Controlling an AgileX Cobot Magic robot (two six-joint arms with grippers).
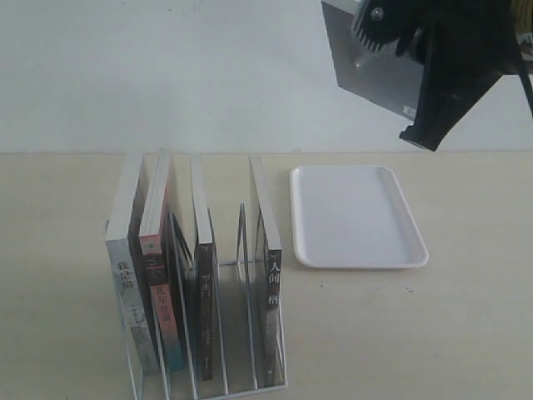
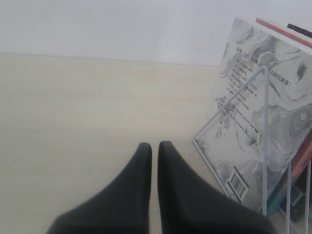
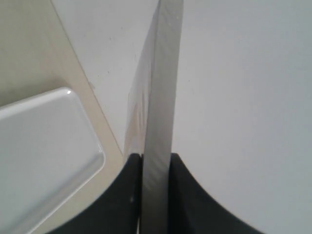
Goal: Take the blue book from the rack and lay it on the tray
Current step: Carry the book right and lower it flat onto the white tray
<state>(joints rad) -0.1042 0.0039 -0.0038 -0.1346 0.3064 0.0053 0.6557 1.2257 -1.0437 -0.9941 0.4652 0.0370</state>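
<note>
- Right claw (image 3: 156, 158) is clamped on the edge of the blue book (image 1: 366, 62), holding it in the air above the far end of the tray (image 1: 358, 217).
- Left claw (image 2: 154, 146) has its tips almost together and holds nothing, over the tabletop (image 1: 466, 333) beside the rack (image 1: 241, 229).

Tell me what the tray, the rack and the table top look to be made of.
The tray: likely plastic, smooth white with a soft gloss, judging by its moulded rounded corners and low rim.
The rack: thin metal wire, probably white-coated, shown by its slim straight rods bent at sharp corners.
The table top: pale wood or wood-look laminate, matt, with faint grain lines. Which of the two cannot be told.
</note>
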